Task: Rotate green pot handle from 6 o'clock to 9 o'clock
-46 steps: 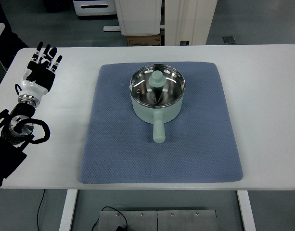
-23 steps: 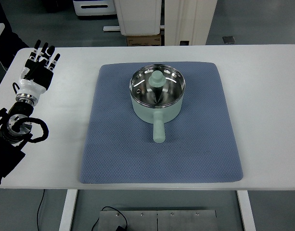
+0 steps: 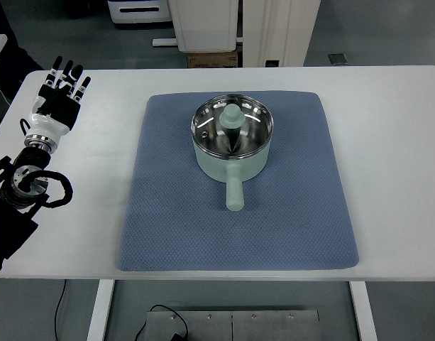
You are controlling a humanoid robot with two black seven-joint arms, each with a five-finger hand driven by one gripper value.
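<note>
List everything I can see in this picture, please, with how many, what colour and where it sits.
Pot: one, pale green, steel inside, on the mat's upper middle.
Handle: one, pale green, pointing toward the table's near edge.
Lid: one, clear with a green knob, on the pot.
Mat: one, blue, in the centre of the table.
Table: one, white.
Cardboard box: one, brown, on the floor behind the table.
Left hand: one, black and white, fingers spread, over the table's far left corner, holding nothing.
Right hand: not in view.
</note>
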